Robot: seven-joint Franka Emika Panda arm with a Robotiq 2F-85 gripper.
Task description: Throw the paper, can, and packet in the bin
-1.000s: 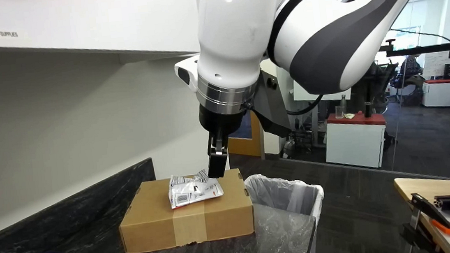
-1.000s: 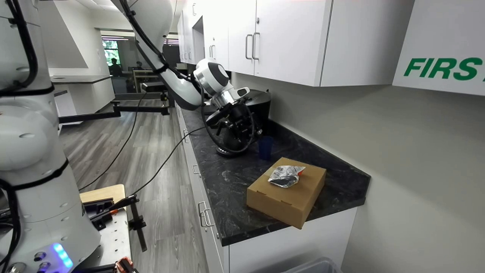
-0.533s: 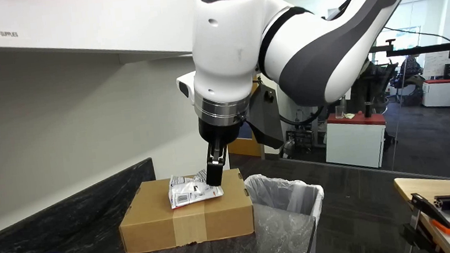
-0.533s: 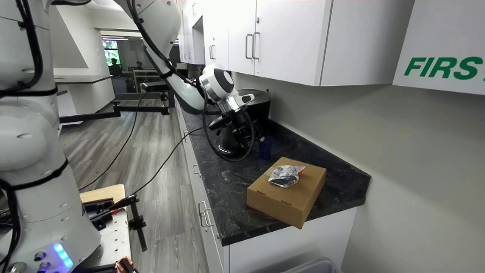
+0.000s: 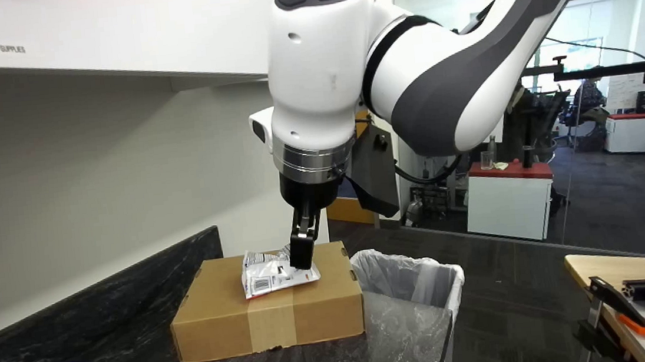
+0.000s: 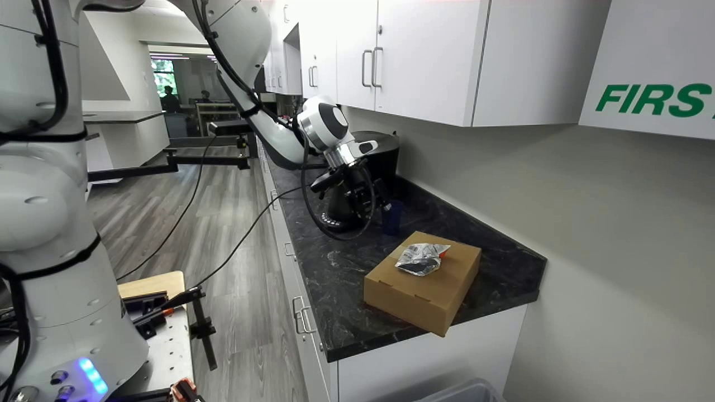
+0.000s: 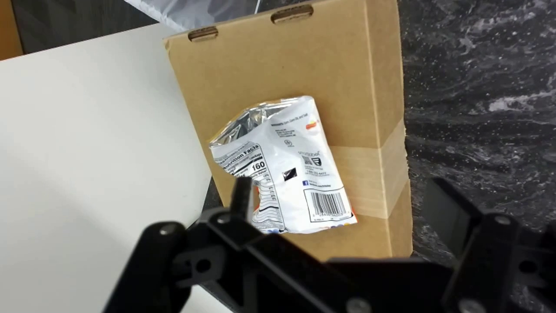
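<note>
Countertop (image 6: 346, 290) marbled; packet (image 7: 295, 165) atop box (image 6: 410, 304); cabinets (image 6: 419, 61) overhead.

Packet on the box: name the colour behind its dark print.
White on the packet, clearest in the wrist view.

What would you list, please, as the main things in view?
Marbled countertop: 1, black, along grey wall
Oblong cardboard box: 1, brown, on countertop
Crinkled foil packet: 1, silvery-white, on box
Plastic-lined waste bin: 1, whitish, beside countertop
Cylindrical cup: 1, blue, on countertop
Rounded object, kind unclear: 1, black, on countertop
Flat-fronted wall cabinets: several, white, above countertop
Red-topped cabinets: 2, white, in background
Jointed arm: 1, white and grey, extended toward countertop
Two-fingered claw: 1, black, open, at arm's end
</note>
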